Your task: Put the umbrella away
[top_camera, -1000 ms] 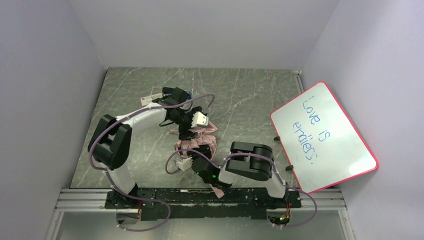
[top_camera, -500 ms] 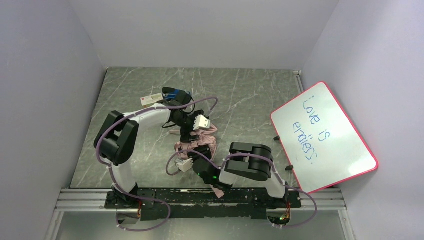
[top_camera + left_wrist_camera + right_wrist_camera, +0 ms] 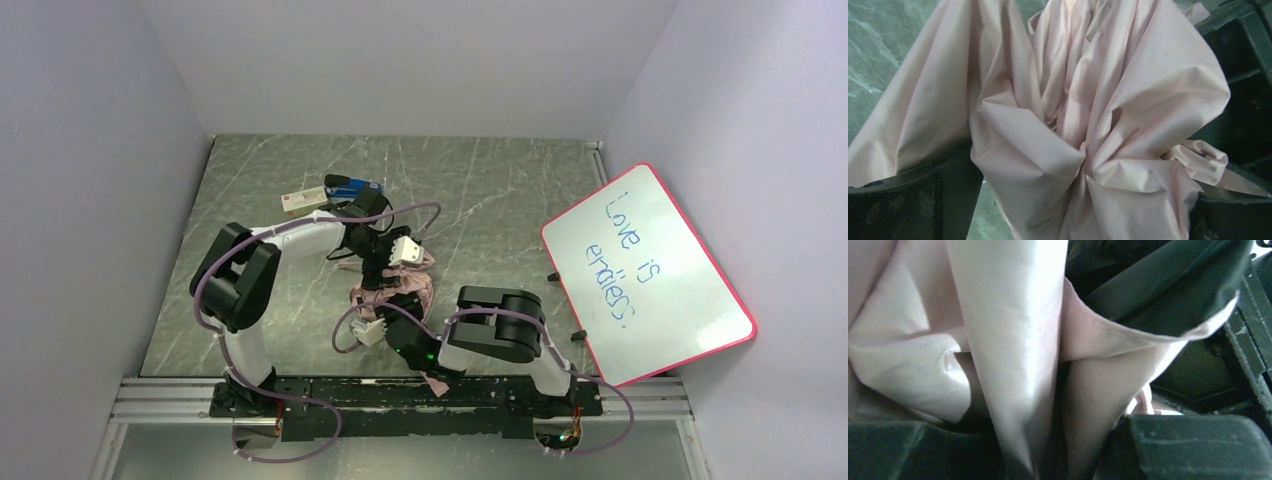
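A: Grey walls close round the dark marbled table [image 3: 500, 180]. Where do you find the umbrella [image 3: 412, 282]?

B: You see it crumpled at the table's middle, towards the near edge, a pale pink heap between your two arms.

A: And your grippers?

B: Your left gripper [image 3: 380, 268] sits over it on the far side, jaws spread wide, fabric bunched between its fingers [image 3: 908, 200]. Your right gripper [image 3: 392, 303], on the near side, is pinched onto a fold of the same pink cloth.

A: Anything else?

B: A pink-rimmed whiteboard [image 3: 650, 275] leans at the right; a small box [image 3: 302, 200] lies far left.
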### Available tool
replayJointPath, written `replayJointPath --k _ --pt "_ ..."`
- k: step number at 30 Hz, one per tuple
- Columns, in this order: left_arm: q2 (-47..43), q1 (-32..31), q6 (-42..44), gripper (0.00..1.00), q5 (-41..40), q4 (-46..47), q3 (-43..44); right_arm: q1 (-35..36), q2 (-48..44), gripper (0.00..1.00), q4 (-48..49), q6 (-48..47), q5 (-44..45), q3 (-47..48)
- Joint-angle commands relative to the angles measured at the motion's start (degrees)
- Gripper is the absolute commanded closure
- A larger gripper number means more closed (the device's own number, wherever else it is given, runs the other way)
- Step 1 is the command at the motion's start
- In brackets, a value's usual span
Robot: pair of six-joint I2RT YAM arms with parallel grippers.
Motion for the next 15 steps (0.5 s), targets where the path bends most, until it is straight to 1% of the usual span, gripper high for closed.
replayJointPath --k 1,6,7,8,9,12,15 --pt "3.4 -3.2 0.9 0.00 -4.6 -6.8 -5.9 1.6 2.5 0.94 -1.6 1.6 -3.4 -1.6" --pt "1.4 -3.8 -0.6 0.00 -6.0 -5.8 -9.3 1.6 1.8 0.94 -0.3 1.7 -2.6 -1.7" --pt "1.1 -3.8 -1.1 0.04 -6.0 -5.6 -9.7 1.6 1.5 0.94 -0.6 2.0 -2.5 -1.7" --pt "1.0 -3.8 -1.4 0.11 -6.1 -5.3 -10.1 1.5 1.2 0.94 -0.8 2.2 -2.4 -1.7" --pt "1.0 -3.8 -2.2 0.14 -6.3 -4.9 -10.4 1.5 1.0 0.94 -0.7 2.2 -2.4 -1.6" --pt "1.3 -4.1 -3.6 0.19 -6.4 -4.8 -11.1 1.4 0.5 0.94 -0.5 1.9 -2.0 -1.1" --pt "1.6 -4.8 -4.6 0.34 -7.8 -4.0 -12.0 1.2 0.3 0.93 0.9 0.8 -1.8 -0.8"
